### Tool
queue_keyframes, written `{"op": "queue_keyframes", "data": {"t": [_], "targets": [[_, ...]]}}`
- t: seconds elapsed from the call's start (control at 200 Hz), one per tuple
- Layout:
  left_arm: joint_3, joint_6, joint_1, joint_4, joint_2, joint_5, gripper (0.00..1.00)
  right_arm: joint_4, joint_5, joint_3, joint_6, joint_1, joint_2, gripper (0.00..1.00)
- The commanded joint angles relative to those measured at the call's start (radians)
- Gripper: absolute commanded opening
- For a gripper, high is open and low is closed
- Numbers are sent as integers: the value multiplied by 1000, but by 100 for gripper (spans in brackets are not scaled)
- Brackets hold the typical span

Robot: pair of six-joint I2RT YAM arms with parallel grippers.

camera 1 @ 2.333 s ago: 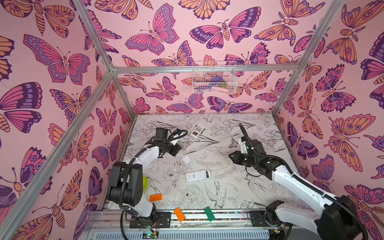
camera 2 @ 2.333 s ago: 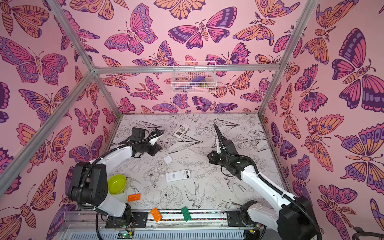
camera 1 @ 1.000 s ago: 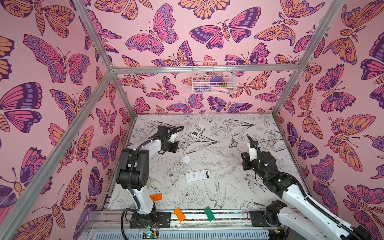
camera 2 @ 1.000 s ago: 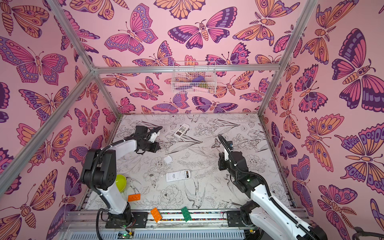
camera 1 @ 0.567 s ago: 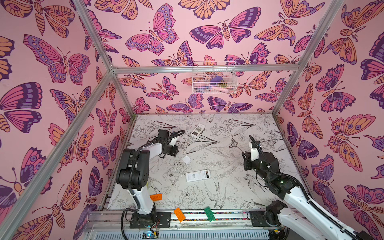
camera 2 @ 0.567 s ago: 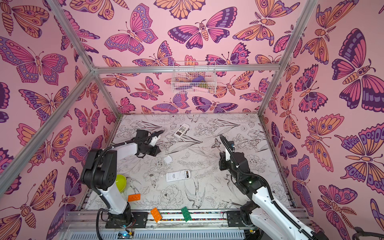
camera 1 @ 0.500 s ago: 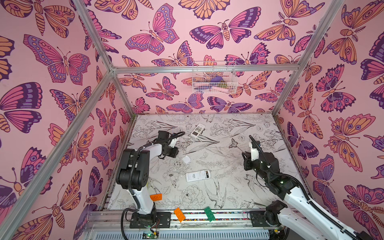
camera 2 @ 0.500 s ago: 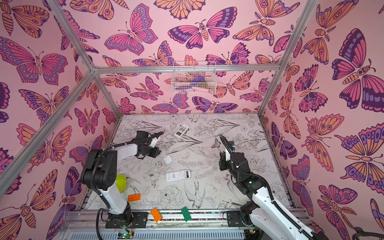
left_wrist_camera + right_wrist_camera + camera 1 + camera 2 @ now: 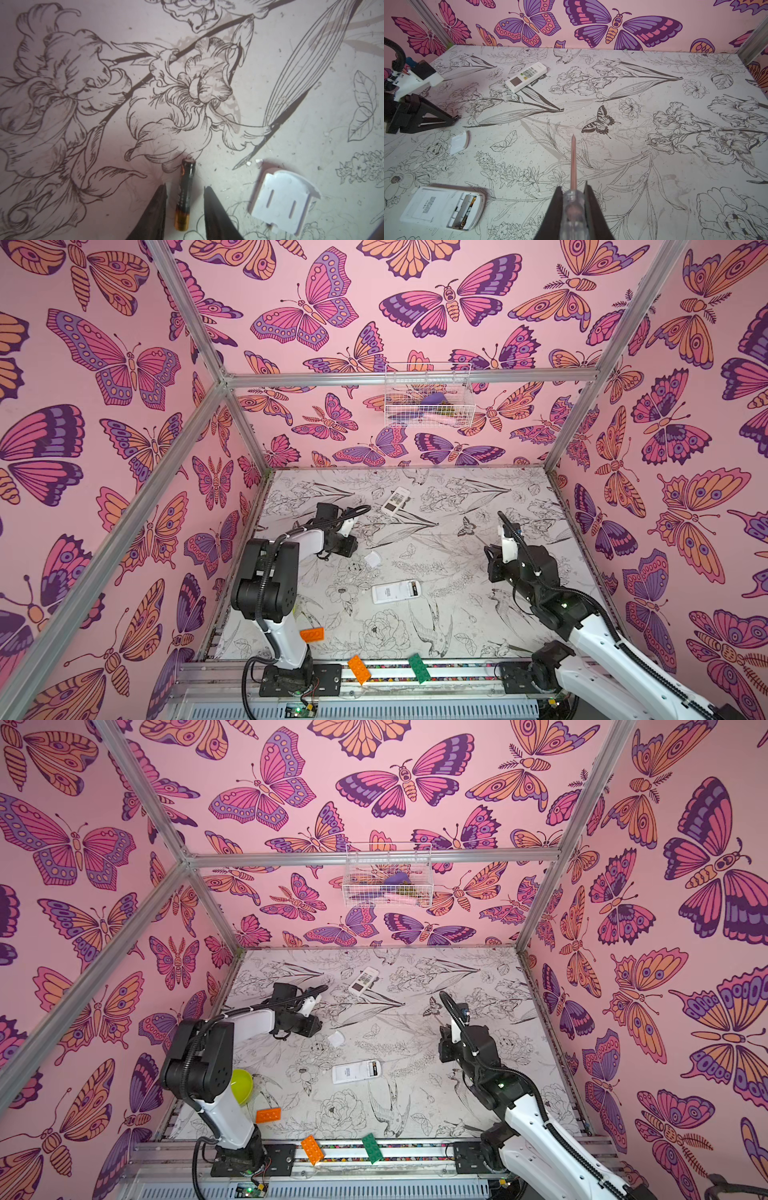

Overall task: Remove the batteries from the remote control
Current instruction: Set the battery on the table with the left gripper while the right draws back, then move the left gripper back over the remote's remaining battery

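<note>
A black battery (image 9: 185, 195) with a gold end lies on the table between the fingers of my left gripper (image 9: 185, 188). The gripper is open, with a gap on each side of the battery. In both top views it (image 9: 352, 548) is low at the left, beside the white battery cover (image 9: 372, 559). The remote control (image 9: 395, 591) lies face down mid-table with its compartment open. One battery (image 9: 469, 207) shows inside. My right gripper (image 9: 573, 187) is shut on a clear-handled screwdriver (image 9: 573, 158), right of the remote and above the table.
A second white remote (image 9: 395, 500) lies face up at the back. A green bowl (image 9: 241, 1085) sits behind the left arm's base. An orange brick (image 9: 311, 634) is on the table; an orange brick (image 9: 358, 669) and a green brick (image 9: 419, 668) lie on the front rail. A wire basket (image 9: 428, 396) hangs on the back wall.
My left gripper has opened and let go of the battery, which now lies on the table. The right arm drew back to the right earlier and has barely moved since.
</note>
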Motion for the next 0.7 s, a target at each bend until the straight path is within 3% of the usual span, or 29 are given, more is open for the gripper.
{"op": "queue_keyframes", "data": {"t": [0.0, 0.165, 0.371, 0.696], "targets": [[-19, 7, -1, -16, -10, -19, 34, 5, -17, 7, 0, -6, -3, 0], [-38, 5, -2, -4, -38, -19, 34, -19, -67, 25, 15, -6, 4, 0], [-43, 2, -2, -1, -99, -16, 43, -59, -135, 43, 54, -5, 11, 0], [-92, 47, -1, 59, -200, -15, 70, -66, -198, 38, 135, 6, 2, 0]]}}
